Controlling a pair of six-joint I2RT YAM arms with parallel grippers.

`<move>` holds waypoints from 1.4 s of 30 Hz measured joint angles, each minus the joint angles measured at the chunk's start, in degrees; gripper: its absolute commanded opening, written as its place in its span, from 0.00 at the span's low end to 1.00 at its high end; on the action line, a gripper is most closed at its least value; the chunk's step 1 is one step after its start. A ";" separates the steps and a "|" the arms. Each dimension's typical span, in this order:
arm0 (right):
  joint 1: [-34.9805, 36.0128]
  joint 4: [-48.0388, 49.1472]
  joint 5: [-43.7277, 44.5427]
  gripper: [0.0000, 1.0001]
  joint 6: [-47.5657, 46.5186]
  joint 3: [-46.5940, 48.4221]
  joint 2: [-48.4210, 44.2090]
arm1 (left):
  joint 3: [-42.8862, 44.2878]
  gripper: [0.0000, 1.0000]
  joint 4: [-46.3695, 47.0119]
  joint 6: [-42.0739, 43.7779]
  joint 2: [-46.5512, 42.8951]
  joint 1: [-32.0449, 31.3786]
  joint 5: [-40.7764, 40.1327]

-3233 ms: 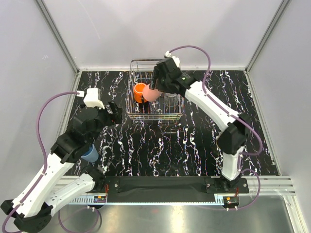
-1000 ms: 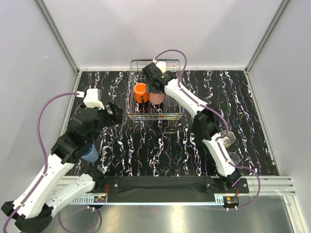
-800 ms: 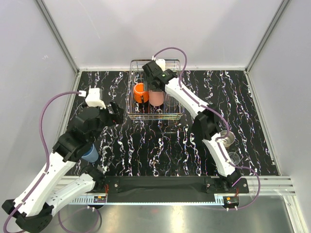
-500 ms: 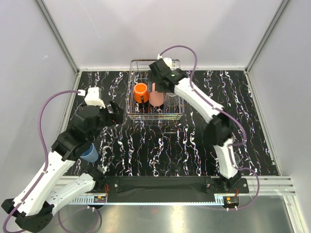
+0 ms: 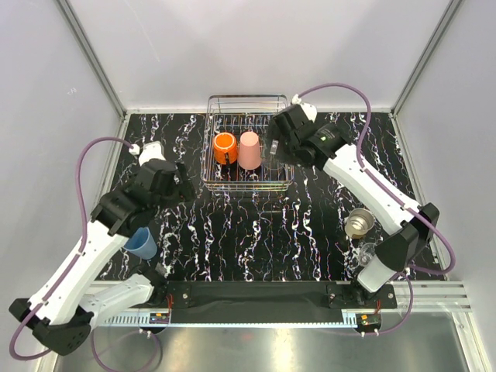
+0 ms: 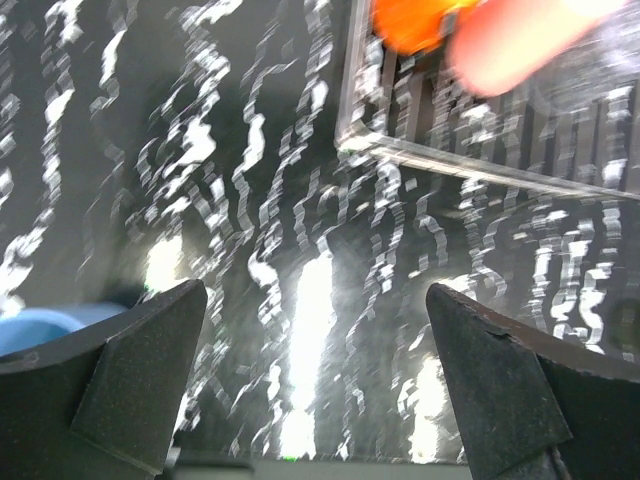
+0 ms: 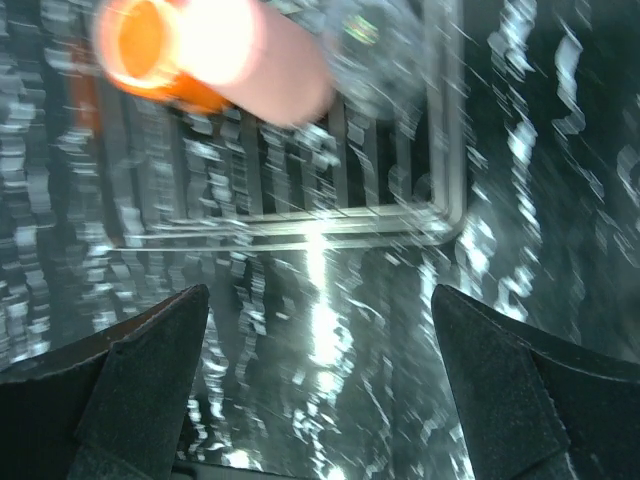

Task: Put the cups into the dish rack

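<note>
**Fingers apart on both grippers, nothing held**

The left gripper [image 6: 315, 295] and right gripper [image 7: 320, 295] are empty. The dish rack [image 5: 248, 99], at 12 o'clock, holds the orange mug [image 5: 225, 147] and pink tumbler [image 5: 249, 150]. I judge the next step is a pick: the blue cup [image 5: 142, 243] at 8 o'clock, or the metallic cup [image 5: 359, 223] at 4 o'clock.

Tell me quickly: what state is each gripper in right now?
Left gripper: open, holding nothing.
Right gripper: open, holding nothing.

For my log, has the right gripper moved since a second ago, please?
Yes: the right gripper moved right, from above the pink cup to the rack edge.
</note>
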 measured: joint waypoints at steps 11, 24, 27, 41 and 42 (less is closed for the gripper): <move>-1.33 -8.13 1.36 1.00 6.45 -17.22 -13.81 | 0.63 0.99 -11.41 -5.75 2.62 5.16 -4.63; -1.33 -7.85 -1.05 1.00 6.08 -17.94 -28.83 | -4.17 0.99 -19.10 -12.79 12.57 14.40 -8.24; -1.33 -8.02 -1.09 1.00 6.03 -17.97 -30.10 | -7.08 0.99 -18.75 -12.74 14.12 17.73 -7.08; -1.33 -8.81 -1.07 1.00 6.03 -19.19 -29.90 | -12.26 0.63 -13.57 -12.48 17.88 24.44 -1.36; -1.33 -8.81 -1.09 1.00 6.03 -19.23 -29.62 | -12.35 0.58 -13.44 -12.35 17.88 24.81 -0.96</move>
